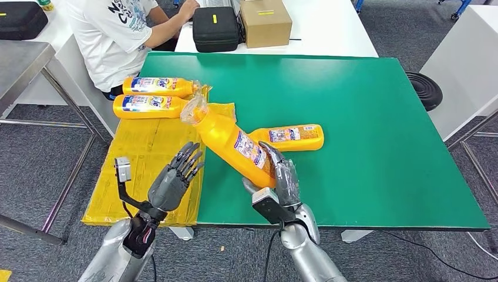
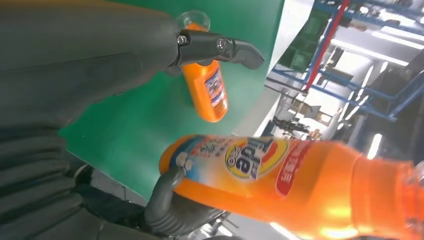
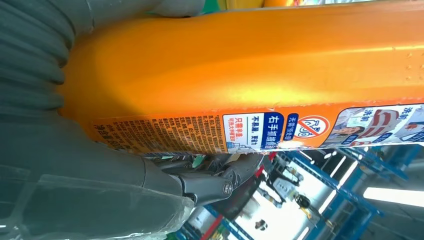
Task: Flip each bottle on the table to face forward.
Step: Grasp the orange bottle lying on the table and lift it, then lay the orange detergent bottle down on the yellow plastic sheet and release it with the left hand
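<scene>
Right hand grips an orange bottle by its base, tilted above the green mat. Left hand hovers open beside it, over yellow sheeting. Another bottle lies just beyond; grey carpet surrounds the table.

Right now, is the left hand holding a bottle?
No. The left hand is open with fingers spread beside the orange bottle, which the right hand grips.
</scene>
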Available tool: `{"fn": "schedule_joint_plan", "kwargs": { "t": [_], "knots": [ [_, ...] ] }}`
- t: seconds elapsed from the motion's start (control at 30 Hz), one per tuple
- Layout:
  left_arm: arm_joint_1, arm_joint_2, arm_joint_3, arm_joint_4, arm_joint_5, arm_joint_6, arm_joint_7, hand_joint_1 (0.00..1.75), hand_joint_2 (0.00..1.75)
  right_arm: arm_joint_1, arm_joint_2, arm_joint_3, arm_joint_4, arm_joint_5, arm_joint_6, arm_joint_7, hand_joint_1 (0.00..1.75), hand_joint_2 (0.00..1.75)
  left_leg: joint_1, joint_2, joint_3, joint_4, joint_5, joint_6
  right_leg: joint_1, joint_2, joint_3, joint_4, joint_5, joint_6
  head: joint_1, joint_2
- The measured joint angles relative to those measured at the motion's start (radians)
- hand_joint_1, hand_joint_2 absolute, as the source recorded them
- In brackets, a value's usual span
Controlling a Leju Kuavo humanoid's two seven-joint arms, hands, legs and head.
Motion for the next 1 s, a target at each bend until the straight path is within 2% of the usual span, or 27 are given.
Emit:
{"fn": "schedule_joint_plan", "kwargs": {
  "t": [0.27,0.47,0.77,0.9,1.0],
  "knots": [
    [-0.015,-0.001,-0.03,0.021,-0.045,0.025,-0.033,0.0,0.0,-0.009,0.007,0.026,0.056,-0.004,0.034,0.0,1.75,1.75,0.0,0.0,0.0,0.0,0.0,0.0,0.0,0.0,0.0,0.0,0.0,0.0,0.0,0.0],
    [-0.025,-0.006,-0.031,0.03,-0.084,0.074,-0.077,0.0,0.0,-0.016,0.022,0.05,0.094,-0.004,0.06,0.0,1.75,1.75,0.0,0.0,0.0,0.0,0.0,0.0,0.0,0.0,0.0,0.0,0.0,0.0,0.0,0.0],
    [-0.028,-0.015,-0.031,0.03,-0.118,0.099,-0.111,0.0,0.0,-0.026,0.032,0.063,0.125,-0.009,0.072,0.0,1.75,1.75,0.0,0.0,0.0,0.0,0.0,0.0,0.0,0.0,0.0,0.0,0.0,0.0,0.0,0.0],
    [-0.029,-0.018,-0.031,0.03,-0.169,0.119,-0.164,0.0,1.75,-0.03,0.033,0.065,0.138,-0.039,0.08,0.0,1.75,1.75,0.0,0.0,0.0,0.0,0.0,0.0,0.0,0.0,0.0,0.0,0.0,0.0,0.0,0.0],
    [-0.029,-0.018,-0.031,0.029,-0.205,0.121,-0.202,0.0,1.75,-0.031,0.031,0.064,0.142,-0.071,0.083,0.0,1.75,1.75,0.0,0.0,0.0,0.0,0.0,0.0,0.0,0.0,0.0,0.0,0.0,0.0,0.0,0.0]
  ]
}}
